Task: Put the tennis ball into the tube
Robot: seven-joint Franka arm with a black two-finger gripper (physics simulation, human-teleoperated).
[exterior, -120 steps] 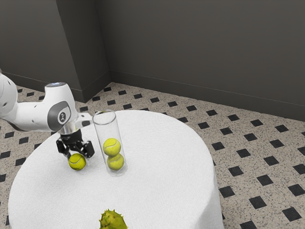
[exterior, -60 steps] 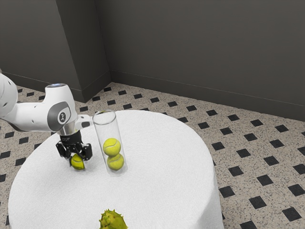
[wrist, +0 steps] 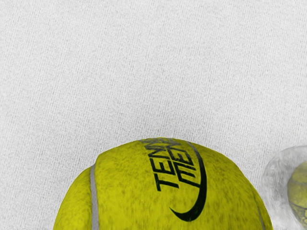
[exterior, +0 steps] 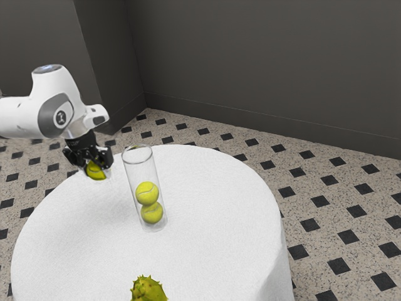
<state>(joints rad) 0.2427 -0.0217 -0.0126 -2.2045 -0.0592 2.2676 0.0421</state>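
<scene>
My black gripper (exterior: 94, 164) is shut on a yellow-green tennis ball (exterior: 96, 170), held up off the table on the exterior view's left side of the clear tube (exterior: 141, 170). The tube stands upright on the cloth with two tennis balls stacked inside, the upper one (exterior: 147, 193) resting on the lower one (exterior: 151, 213). In the wrist view the held ball (wrist: 163, 191) looms large with dark lettering, and beside it is part of the tube (wrist: 276, 179) with a ball in it.
A round table with a white cloth (exterior: 213, 219) carries everything. A spiky green-yellow fruit (exterior: 148, 290) lies near the exterior view's lower edge, well apart from the tube. Dark walls stand behind the table.
My gripper has closed around the loose ball and lifted it off the cloth, moving up and slightly toward the exterior view's left. The tube and its two balls stand as before.
</scene>
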